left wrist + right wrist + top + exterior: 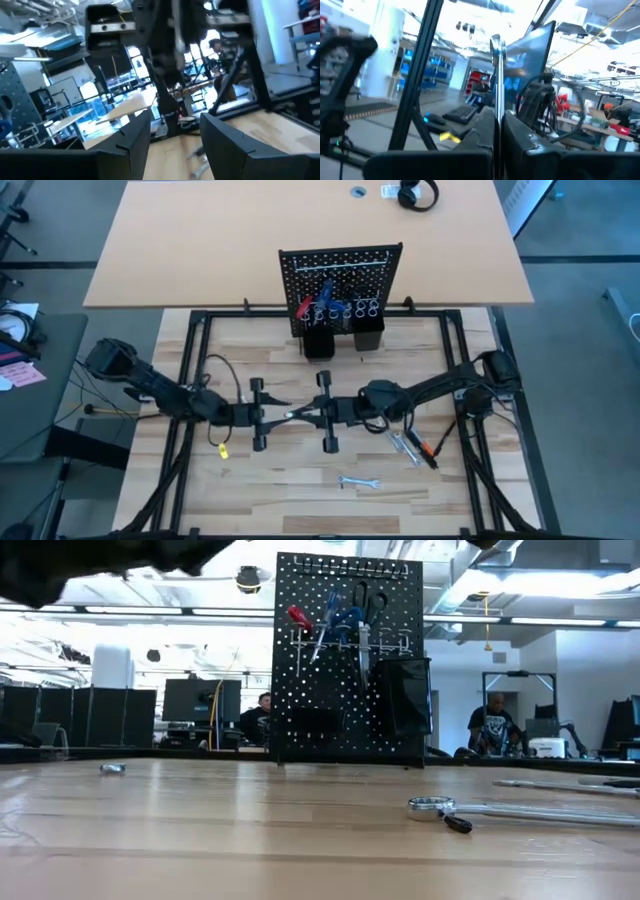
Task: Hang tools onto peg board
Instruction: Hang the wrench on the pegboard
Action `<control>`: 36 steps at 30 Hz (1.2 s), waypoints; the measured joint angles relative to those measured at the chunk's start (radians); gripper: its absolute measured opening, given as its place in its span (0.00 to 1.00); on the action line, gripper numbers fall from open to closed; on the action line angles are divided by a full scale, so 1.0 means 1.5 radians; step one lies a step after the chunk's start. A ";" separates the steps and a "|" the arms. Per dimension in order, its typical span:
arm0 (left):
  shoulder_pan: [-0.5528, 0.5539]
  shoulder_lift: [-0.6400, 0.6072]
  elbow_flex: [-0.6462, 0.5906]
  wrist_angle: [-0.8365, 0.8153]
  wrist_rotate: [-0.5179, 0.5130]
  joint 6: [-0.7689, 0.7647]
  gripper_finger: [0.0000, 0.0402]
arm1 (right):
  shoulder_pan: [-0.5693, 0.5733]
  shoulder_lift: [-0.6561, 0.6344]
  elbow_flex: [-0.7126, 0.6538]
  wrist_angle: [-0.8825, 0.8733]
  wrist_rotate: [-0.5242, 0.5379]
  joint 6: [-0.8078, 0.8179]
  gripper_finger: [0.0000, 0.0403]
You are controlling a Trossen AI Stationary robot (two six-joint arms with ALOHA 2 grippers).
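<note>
Gripping one silver wrench (293, 416) in the closed right end effector (306, 415), facing the one open left end effector (280, 418) just opposite, one peg board (340, 275) standing well beyond both, more wrenches lying on the surface (250, 490) in front and by the right arm.
</note>
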 joint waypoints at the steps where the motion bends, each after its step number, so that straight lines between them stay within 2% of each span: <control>1: 0.005 0.011 0.013 -0.002 0.006 0.000 0.41 | 0.004 0.001 0.000 -0.004 0.000 -0.007 0.05; 3: 0.015 0.034 0.042 -0.010 0.021 -0.001 0.44 | 0.009 0.002 0.000 -0.010 0.003 -0.022 0.05; 7: 0.019 0.065 0.088 -0.009 0.096 0.000 0.49 | 0.017 0.002 0.000 -0.003 0.004 -0.046 0.05; 11: 0.018 0.074 0.123 -0.008 0.046 -0.035 0.51 | 0.016 0.002 0.000 -0.014 0.004 -0.047 0.05; 15: 0.017 0.075 0.140 -0.010 0.046 -0.039 0.49 | 0.015 0.002 0.000 -0.020 0.008 -0.048 0.05; 22: 0.016 0.075 0.156 -0.030 0.046 -0.067 0.33 | 0.015 0.002 0.001 -0.019 0.008 -0.049 0.05; 29: 0.004 0.075 0.156 -0.030 0.046 -0.069 0.04 | 0.015 0.002 0.001 -0.019 0.008 -0.047 0.05; 31: 0.003 0.075 0.156 -0.036 0.045 -0.072 0.02 | 0.015 0.002 0.001 -0.023 0.008 -0.046 0.06; 34: 0.002 0.065 0.156 -0.071 0.034 -0.093 0.01 | 0.015 0.001 0.001 -0.043 0.014 -0.047 0.12; 36: 0.003 0.052 0.156 -0.105 0.018 -0.107 0.01 | 0.016 -0.007 0.001 -0.078 0.062 -0.048 0.18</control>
